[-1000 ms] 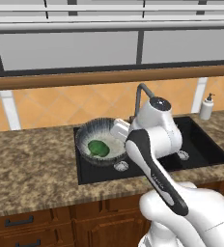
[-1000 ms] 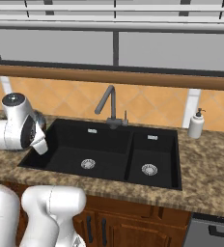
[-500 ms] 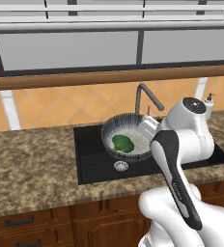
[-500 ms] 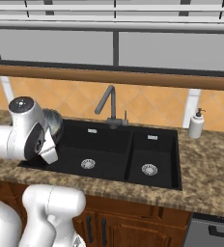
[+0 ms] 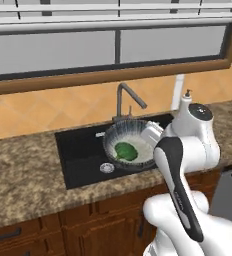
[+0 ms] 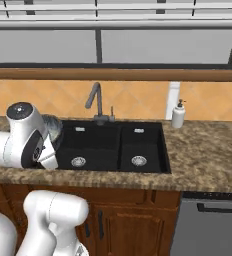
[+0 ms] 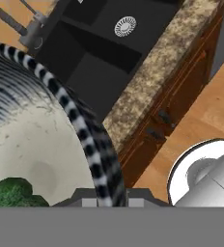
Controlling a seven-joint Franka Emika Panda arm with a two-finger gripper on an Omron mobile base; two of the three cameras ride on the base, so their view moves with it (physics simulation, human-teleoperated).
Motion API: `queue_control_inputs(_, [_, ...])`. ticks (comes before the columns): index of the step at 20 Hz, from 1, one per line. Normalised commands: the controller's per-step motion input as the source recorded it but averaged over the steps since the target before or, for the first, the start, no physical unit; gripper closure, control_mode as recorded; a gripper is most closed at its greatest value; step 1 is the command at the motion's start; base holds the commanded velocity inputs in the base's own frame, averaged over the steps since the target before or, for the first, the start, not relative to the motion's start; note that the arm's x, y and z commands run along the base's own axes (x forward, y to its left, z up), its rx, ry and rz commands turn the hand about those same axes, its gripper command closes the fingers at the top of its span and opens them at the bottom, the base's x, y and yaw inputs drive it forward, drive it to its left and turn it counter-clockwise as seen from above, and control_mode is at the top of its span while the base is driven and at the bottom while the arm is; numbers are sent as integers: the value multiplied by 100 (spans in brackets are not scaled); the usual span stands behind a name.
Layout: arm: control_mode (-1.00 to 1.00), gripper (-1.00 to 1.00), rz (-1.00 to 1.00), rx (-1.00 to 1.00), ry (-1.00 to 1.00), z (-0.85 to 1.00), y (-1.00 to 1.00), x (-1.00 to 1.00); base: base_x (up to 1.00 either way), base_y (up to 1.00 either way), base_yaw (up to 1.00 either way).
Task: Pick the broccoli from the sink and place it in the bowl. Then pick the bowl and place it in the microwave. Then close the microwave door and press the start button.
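My gripper (image 5: 152, 136) is shut on the right rim of the bowl (image 5: 113, 137), which hangs tilted above the black sink (image 5: 80, 150). The broccoli (image 5: 125, 151) lies inside the bowl on its pale floor. In the hand view the striped bowl rim (image 7: 85, 130) runs down between my fingertips, with the gripper (image 7: 111, 198) clamped on it and the broccoli (image 7: 10, 193) at the lower left. From the right base view the bowl (image 6: 55, 127) peeks out behind my arm, left of the sink (image 6: 113, 145). The microwave and its door are out of view.
A grey gooseneck faucet (image 5: 123, 97) stands just behind the bowl. A soap dispenser (image 6: 178, 115) sits on the granite counter (image 6: 203, 155) right of the sink. Wooden cabinets (image 5: 88, 225) and a grey dishwasher front (image 6: 208, 225) lie below.
The arm has carried the bowl with the broccoli to the right, from the sink's left side to its middle. The whole picture has shifted, so the base has moved.
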Motion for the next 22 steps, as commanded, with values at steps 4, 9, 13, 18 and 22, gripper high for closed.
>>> queue_control_inputs(4, [100, 100, 0, 0, 0, 0, 0, 0, -50, 2, -84])
queue_control_inputs(9, [100, 100, 0, 0, 0, 0, 0, 0, -34, 2, -92])
queue_control_inputs(13, [100, 100, 0, 0, 0, 0, 0, 0, -15, -16, -88])
queue_control_inputs(18, [100, 100, 0, 0, 0, 0, 0, 0, 0, -68, -76])
queue_control_inputs(22, [100, 100, 0, 0, 0, 0, 0, 0, 37, -95, -65])
